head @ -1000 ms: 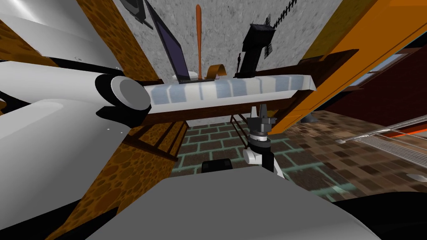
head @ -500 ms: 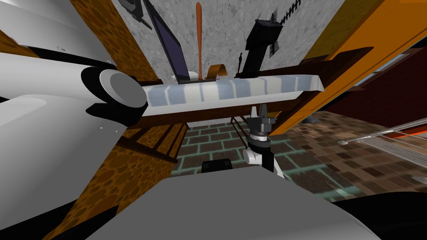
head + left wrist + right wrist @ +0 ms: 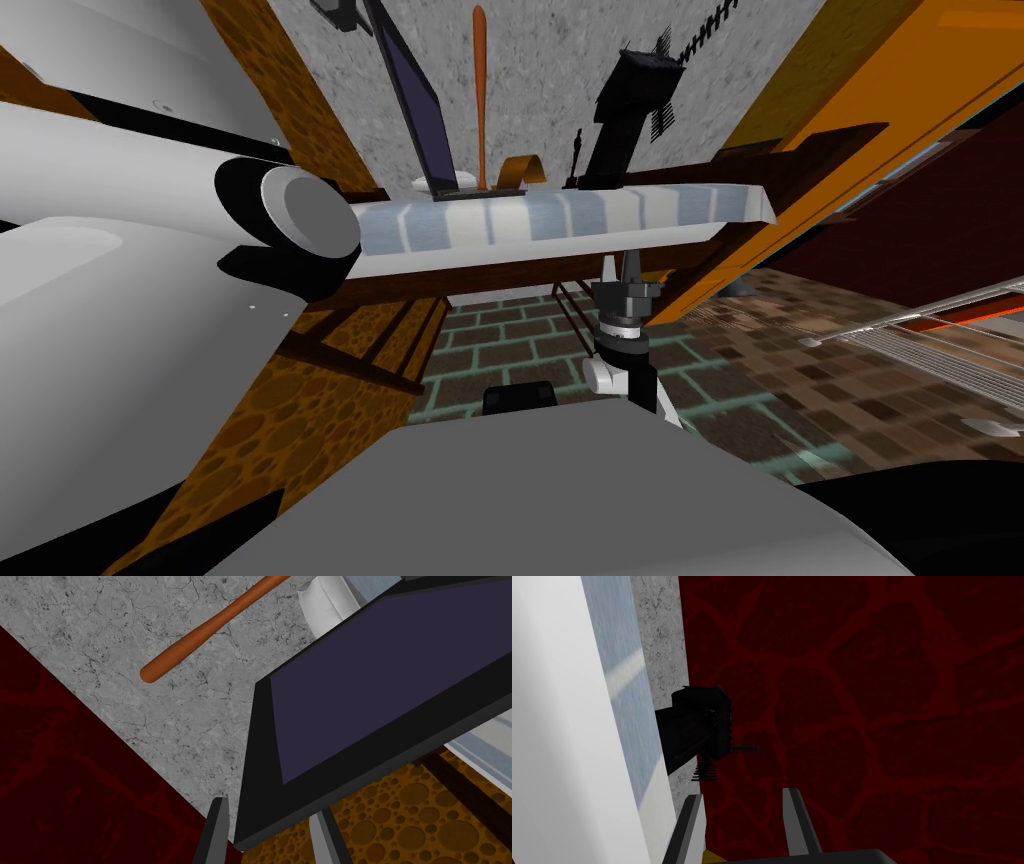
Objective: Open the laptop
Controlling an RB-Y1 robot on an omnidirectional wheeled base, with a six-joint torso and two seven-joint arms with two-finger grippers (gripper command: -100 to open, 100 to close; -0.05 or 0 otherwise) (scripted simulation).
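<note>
- Head view: your laptop (image 3: 415, 100) is in the upper middle of the frame, on the striped tabletop (image 3: 560, 220), lid up steep. The right end effector (image 3: 620, 268) sits just under the tabletop's front edge.
- Left wrist: the left end effector (image 3: 270, 807) is released, with the lid's corner between its fingers.
- Right wrist: that end effector's released too, right beside the tabletop's edge.

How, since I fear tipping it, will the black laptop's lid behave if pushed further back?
The thin black-framed laptop lid looks rigid, so it likely swings as one piece. Standing steep already, further pushing might slide or tip it on the blue-and-white striped tablecloth.
</note>
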